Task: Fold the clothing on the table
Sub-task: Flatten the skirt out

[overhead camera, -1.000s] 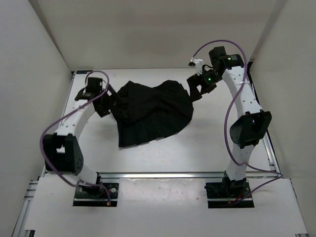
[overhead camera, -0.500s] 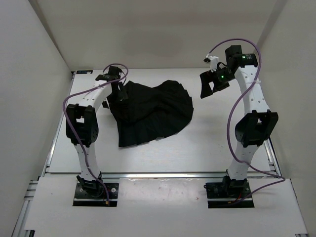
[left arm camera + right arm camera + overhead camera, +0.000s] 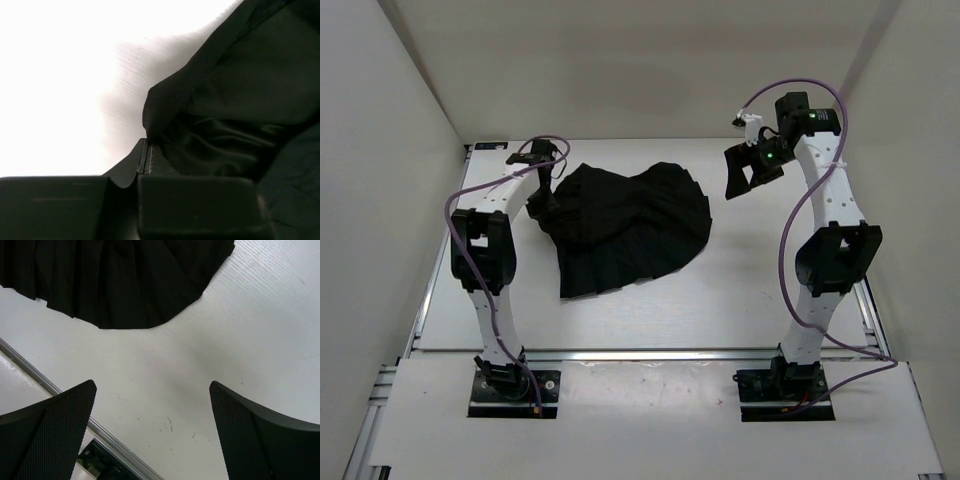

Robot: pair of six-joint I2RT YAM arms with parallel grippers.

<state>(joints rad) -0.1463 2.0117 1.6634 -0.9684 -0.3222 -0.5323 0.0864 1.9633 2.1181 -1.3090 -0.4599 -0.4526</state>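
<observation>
Left wrist view: left gripper [image 3: 145,156] pinched shut on edge of clothing [image 3: 240,90], right gripper [image 3: 152,385] wide beside clothing; grasp step, next calling for lift and fold over counter [image 3: 260,315].

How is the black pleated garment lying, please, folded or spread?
Spread, not folded: the black pleated garment lies rumpled, its hem fanned across the white table.

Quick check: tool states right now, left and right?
Left tool: closed, pinching the clothing at its edge.
Right tool: open, holding nothing.
</observation>
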